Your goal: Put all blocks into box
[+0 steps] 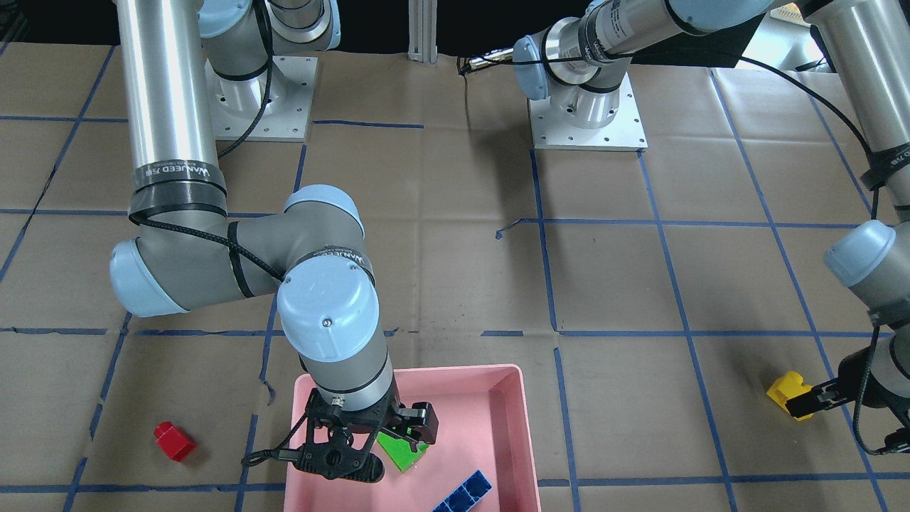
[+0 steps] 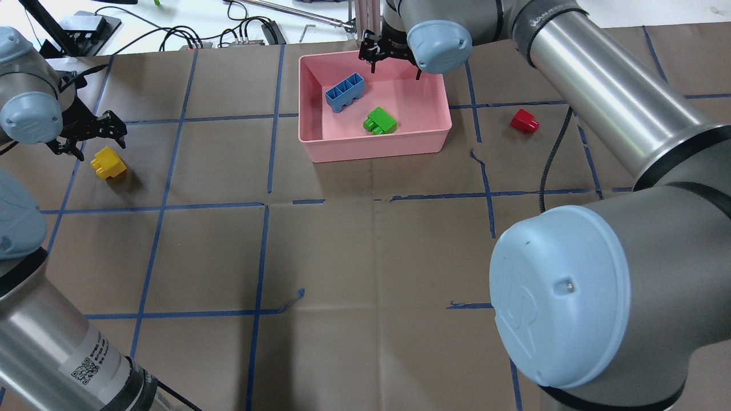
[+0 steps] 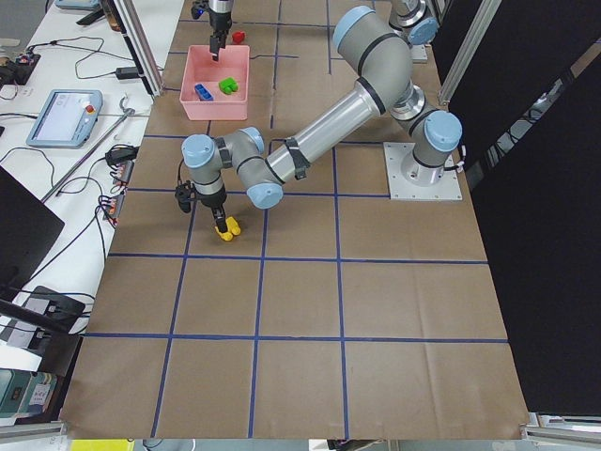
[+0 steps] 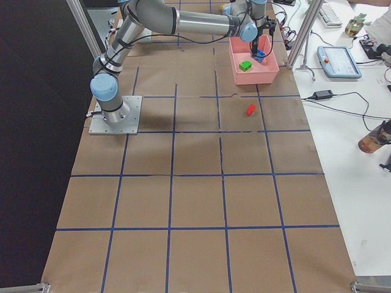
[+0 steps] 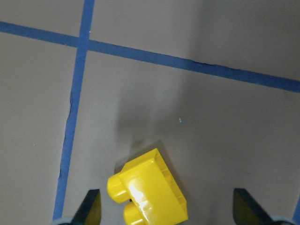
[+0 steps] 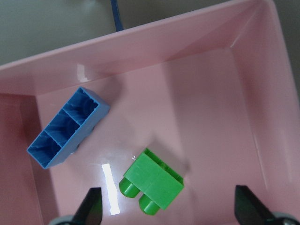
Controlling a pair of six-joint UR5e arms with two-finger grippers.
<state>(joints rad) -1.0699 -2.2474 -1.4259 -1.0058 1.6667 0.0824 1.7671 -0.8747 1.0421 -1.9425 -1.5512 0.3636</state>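
Note:
The pink box [image 2: 374, 149] stands at the far middle of the table and holds the green block [image 2: 380, 121] and the blue block [image 2: 345, 92]. My right gripper [image 2: 394, 64] hangs open and empty over the box, above the green block [image 6: 153, 182], with the blue block [image 6: 68, 127] beside it. The red block [image 2: 524, 121] lies on the paper to the right of the box. The yellow block [image 2: 108, 162] lies at the far left. My left gripper [image 2: 91, 137] is open just above it, and the yellow block [image 5: 147, 192] shows between its fingertips, not gripped.
Brown paper with a blue tape grid covers the table [image 2: 365, 257]. Cables and tools lie beyond the far edge [image 2: 240, 34]. The two arm bases [image 1: 586, 114] stand on the robot's side. My right arm's elbow [image 2: 559, 308] looms large in the overhead view.

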